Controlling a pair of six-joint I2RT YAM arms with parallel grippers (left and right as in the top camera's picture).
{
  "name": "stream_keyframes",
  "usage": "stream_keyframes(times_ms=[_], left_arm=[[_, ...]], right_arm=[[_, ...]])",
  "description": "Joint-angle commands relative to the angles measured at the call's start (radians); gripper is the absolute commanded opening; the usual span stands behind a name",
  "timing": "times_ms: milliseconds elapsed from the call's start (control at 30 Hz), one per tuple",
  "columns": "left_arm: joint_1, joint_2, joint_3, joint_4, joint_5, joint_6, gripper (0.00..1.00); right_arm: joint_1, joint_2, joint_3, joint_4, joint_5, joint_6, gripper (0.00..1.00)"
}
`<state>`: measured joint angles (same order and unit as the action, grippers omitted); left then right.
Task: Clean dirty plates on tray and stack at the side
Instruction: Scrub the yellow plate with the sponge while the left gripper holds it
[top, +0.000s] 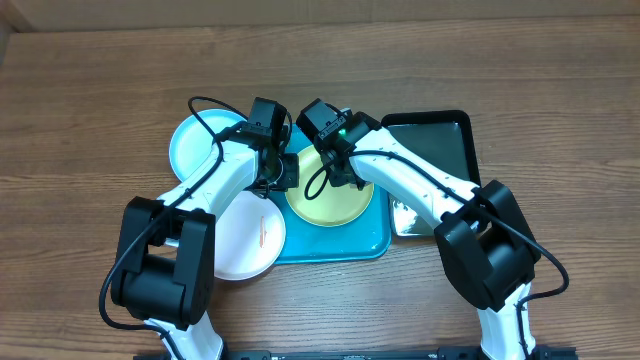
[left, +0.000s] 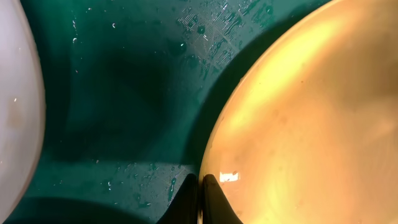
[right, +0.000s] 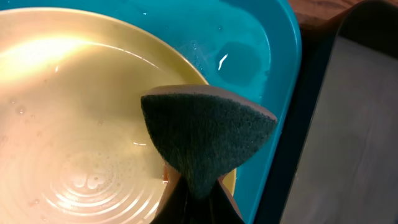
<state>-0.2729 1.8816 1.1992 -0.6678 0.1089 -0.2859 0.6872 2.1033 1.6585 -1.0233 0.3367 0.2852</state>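
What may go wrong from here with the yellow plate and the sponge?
1. The left gripper pinches only the thin rim of the yellow plate. A push from the sponge may make the plate slip out or turn.
2. The turquoise tray shows water droplets, so a freed plate might slide on it.
3. The right gripper holds the sponge by its narrow end, so it might twist loose under pressure.

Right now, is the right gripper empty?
No, the right gripper clamps a dark green sponge over the yellow plate.
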Motion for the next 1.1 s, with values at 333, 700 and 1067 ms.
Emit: stream_keyframes(times_ms=[333, 700, 1067], left_arm=[[0.005, 0.011, -0.002, -0.002, -0.004, 0.001, 0.04], [0.005, 0.011, -0.002, -0.002, -0.004, 0.002, 0.04], [0.005, 0.011, -0.002, -0.001, -0.004, 0.002, 0.04]], right_arm=[[-0.014, 0.001, -0.078, 0.085, 0.025, 0.008, 0.04], [-0.095, 0.001, -0.241, 0.261, -0.223, 0.029, 0.04], [-0.093, 0.001, -0.254, 0.325, -0.695, -0.027, 0.04]])
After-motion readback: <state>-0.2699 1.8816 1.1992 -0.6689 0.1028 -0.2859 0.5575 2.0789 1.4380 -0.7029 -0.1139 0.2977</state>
